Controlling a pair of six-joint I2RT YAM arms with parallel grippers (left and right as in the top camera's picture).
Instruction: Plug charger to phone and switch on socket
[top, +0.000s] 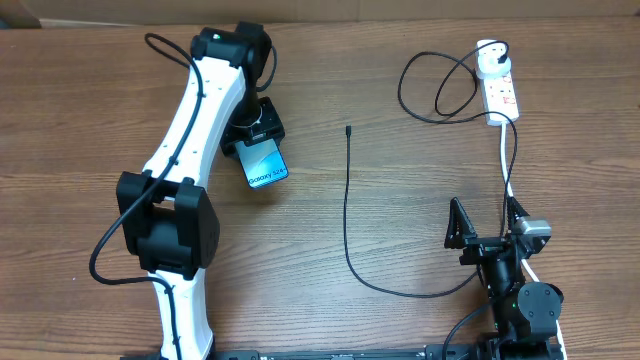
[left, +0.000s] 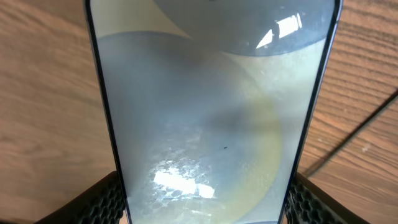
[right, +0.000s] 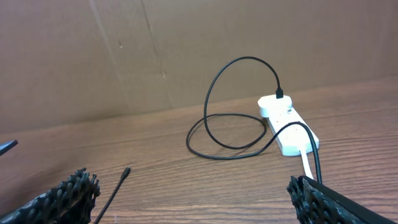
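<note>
Two grippers working: left gripper (top: 252, 142) clamping phone (top: 267, 167) by edges. Right gripper (top: 485, 228) gaping empty, charger (top: 347, 190) tip lying ahead-left of it on tabletop (top: 80, 120). Advising low approach, pinching just behind connector, keeping phone steady.

Counted on the counter (top: 80, 120): one socket (top: 503, 95), one phone (top: 267, 167) held above the counter, well left of the socket, and one charger (top: 347, 215). The charger comprised one black cable, one connector tip (top: 348, 130) and one white adapter (top: 490, 66) seated on the socket. Two robot arms were present: the left arm (top: 195, 130) and the right arm (top: 515, 280). The socket's red switches could not be counted.
</note>
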